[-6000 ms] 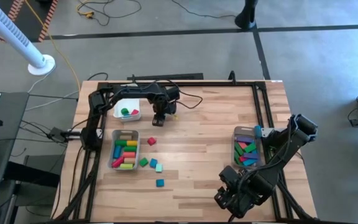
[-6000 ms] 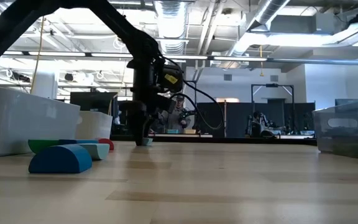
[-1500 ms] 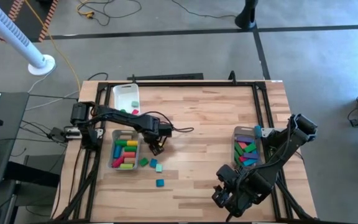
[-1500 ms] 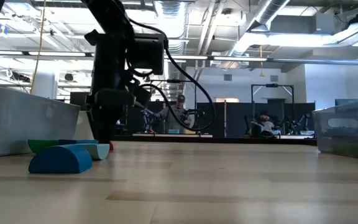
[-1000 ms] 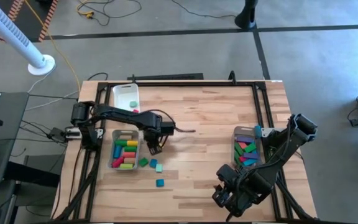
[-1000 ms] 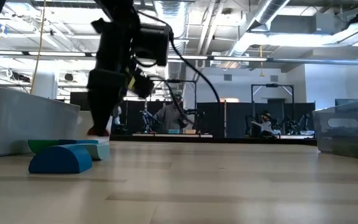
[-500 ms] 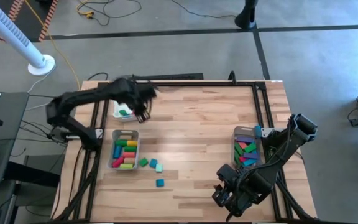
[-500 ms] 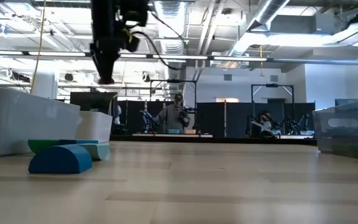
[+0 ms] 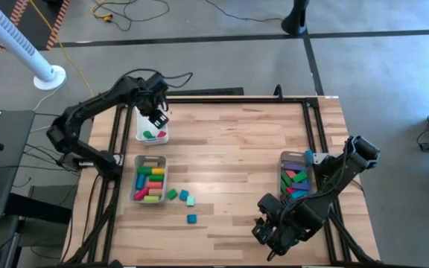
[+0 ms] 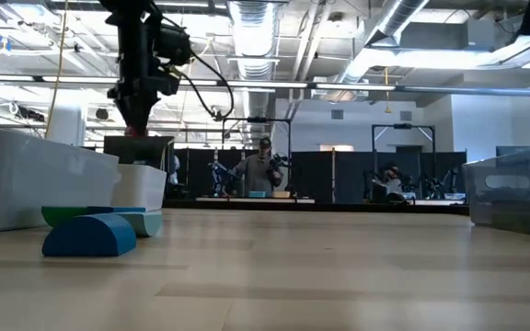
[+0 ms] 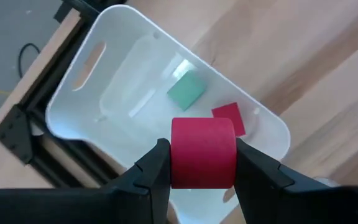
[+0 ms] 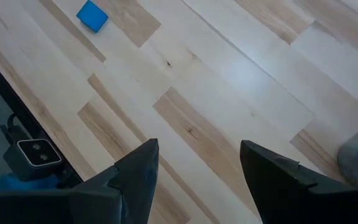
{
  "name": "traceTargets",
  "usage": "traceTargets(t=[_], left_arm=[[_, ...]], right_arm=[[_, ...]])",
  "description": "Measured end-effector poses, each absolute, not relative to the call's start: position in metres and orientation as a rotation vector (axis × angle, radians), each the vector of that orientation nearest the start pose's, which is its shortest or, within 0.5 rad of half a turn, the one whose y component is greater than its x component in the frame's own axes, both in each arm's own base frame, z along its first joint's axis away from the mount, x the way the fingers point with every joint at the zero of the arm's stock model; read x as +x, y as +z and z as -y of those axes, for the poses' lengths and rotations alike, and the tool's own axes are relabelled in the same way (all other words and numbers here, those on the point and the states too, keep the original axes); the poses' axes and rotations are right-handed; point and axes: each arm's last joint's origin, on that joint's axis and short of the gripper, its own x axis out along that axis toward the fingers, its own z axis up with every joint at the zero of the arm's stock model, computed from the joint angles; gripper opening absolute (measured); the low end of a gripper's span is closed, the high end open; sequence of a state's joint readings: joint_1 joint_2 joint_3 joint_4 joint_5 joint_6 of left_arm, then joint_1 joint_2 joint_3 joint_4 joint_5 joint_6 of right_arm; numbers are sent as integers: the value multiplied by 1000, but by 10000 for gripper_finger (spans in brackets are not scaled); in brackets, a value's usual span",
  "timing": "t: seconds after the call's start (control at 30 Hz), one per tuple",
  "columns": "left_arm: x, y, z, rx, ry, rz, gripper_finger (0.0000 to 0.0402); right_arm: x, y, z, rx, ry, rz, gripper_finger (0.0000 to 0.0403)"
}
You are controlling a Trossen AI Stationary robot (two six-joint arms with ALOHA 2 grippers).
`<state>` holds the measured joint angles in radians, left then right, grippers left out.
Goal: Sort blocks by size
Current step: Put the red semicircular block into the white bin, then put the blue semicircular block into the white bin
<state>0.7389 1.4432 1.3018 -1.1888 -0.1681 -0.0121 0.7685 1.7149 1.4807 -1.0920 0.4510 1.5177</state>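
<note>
The red block (image 11: 203,152), a smooth matte piece with a rounded face, sits pinched between the fingers of the left gripper (image 11: 201,163), now raised over the white tray (image 11: 92,93); a second ago it was down on the table near the loose blocks, so the pick is done and the drop is likely next; the tray, glossy moulded plastic with a slot handle, already holds a green block (image 11: 186,91) and a flat red one (image 11: 229,117); the right gripper (image 12: 194,163) waits spread wide over pale wood planks near a blue half-round block.
</note>
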Motion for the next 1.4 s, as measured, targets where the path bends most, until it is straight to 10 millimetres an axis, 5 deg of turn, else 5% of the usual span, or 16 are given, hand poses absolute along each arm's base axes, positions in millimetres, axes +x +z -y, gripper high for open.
traceTargets(t=[0.27, 0.5, 0.83, 1.17, 1.4], left_arm=[[186, 286, -186, -390, 778, -1297, 153], [187, 286, -186, -377, 762, -1294, 179], [192, 299, -177, -487, 633, -1173, 228], [203, 340, -109, -410, 383, -1008, 230], [206, 358, -49, -315, 189, -946, 230]], right_arm=[[273, 253, -203, 535, -486, -924, 255], [313, 229, -185, 460, -241, -752, 255], [336, 203, -161, 329, 36, -610, 255], [372, 141, -188, 162, 167, -595, 255], [399, 126, -191, 78, 154, -596, 255]])
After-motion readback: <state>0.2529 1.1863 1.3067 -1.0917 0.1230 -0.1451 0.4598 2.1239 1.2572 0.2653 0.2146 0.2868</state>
